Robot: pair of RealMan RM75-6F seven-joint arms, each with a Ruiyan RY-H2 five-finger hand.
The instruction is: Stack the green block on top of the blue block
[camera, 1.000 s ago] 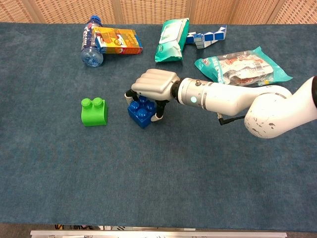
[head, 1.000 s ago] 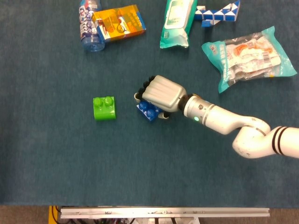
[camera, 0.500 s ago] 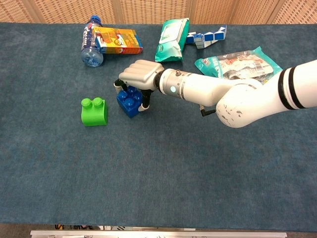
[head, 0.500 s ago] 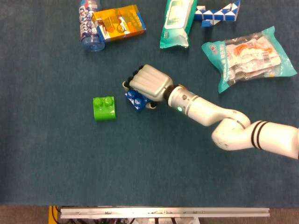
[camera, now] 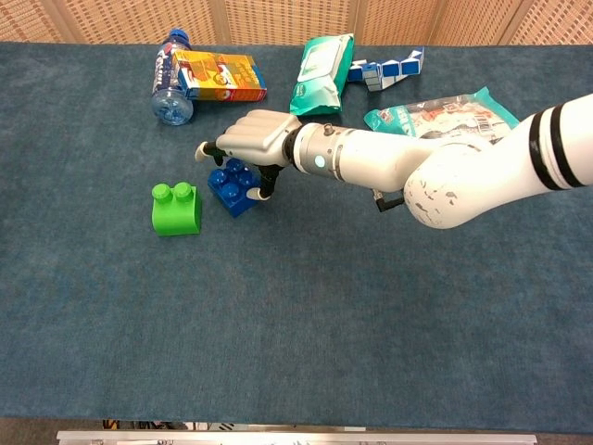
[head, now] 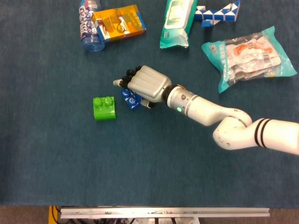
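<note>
- Right hand is seen draped over the blue block, fingers opened out, letting go of it. Looks like contact on the far and right sides, but it isn't actually gripped.
- Blue block is sat on the table, tilted a bit, just right of the green block. A small gap is visible btwn them, not touching.
- Green block is upright, studs up, untouched, nothing on it yet. So stacking isn't started imo.
- Left hand isn't seen in either view.
- Risks from here:
  - green could get bumped or shoved left if the blue one is pushed any closer, bc the gap is tiny
  - blue is left skewed, so studs won't line up w/ green later
  - fingers could snag blue on the way off and flip it
</note>
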